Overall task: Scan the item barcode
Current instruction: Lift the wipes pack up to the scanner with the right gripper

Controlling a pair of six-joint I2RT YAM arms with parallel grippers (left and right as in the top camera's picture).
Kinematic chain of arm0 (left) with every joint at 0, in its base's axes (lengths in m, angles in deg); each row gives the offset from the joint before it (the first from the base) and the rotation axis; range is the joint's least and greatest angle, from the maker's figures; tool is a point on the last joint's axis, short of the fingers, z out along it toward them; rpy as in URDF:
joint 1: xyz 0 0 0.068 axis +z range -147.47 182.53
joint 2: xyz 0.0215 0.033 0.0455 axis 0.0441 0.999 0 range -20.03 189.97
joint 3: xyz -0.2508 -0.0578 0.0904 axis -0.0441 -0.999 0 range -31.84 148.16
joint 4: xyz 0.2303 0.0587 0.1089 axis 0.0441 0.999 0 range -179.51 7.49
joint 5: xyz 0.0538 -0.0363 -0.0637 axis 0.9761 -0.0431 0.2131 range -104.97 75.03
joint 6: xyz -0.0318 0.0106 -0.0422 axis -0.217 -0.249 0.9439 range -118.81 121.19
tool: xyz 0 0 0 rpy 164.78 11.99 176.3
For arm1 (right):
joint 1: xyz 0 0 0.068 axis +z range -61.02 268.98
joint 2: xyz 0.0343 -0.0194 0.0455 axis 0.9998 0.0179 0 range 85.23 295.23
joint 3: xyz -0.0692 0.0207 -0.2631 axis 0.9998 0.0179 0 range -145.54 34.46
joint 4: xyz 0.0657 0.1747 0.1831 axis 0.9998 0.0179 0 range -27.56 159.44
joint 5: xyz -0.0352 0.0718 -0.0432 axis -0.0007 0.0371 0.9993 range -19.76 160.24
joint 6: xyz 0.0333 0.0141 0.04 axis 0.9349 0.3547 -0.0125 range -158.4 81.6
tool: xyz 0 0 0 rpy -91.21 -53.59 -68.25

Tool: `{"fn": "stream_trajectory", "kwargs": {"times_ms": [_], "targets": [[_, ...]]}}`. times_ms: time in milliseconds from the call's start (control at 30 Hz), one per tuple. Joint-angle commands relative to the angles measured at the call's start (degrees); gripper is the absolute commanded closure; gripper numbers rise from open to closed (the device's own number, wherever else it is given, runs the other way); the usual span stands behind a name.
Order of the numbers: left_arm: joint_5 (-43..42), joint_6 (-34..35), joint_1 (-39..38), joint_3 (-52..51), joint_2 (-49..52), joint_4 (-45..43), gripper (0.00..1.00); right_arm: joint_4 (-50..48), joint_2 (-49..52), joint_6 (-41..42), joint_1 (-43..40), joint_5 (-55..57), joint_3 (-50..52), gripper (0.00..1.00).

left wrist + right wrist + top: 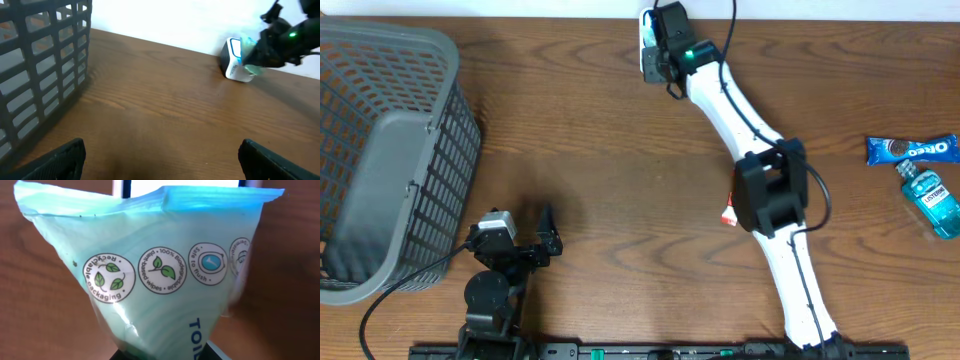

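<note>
The item is a pale green wipes pack (165, 270) with round eco logos, and my right gripper (165, 352) is shut on its lower end. The pack fills the right wrist view, and the white barcode scanner (180, 184) shows just behind its top edge. From overhead, the right gripper (660, 52) hovers at the scanner (646, 45) by the table's far edge. In the left wrist view the scanner (233, 60) stands upright with the pack (249, 50) held against its face. My left gripper (548, 235) rests open near the front left, with nothing between its fingers (65, 157).
A grey plastic basket (390, 150) stands at the left, close to my left arm. At the right edge lie a blue Oreo pack (912, 149) and a blue mouthwash bottle (932, 198). A small red and white tag (729, 213) lies beside the right arm.
</note>
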Motion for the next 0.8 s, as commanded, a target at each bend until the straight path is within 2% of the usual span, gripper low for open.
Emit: {"fn": "stream_trajectory", "kwargs": {"times_ms": [0,567,767], "targets": [[0.33,0.28,0.17,-1.81,-0.09,0.83,0.02,-0.11,3.5,0.33,0.46,2.56,-4.92,0.99],[0.33,0.28,0.17,-1.81,-0.09,0.83,0.02,3.98,3.85,1.64,0.37,5.16,-8.41,0.99],[0.33,0.28,0.17,-1.81,-0.09,0.83,0.02,16.63,3.8,1.03,-0.52,6.84,-17.18,0.99]]}}
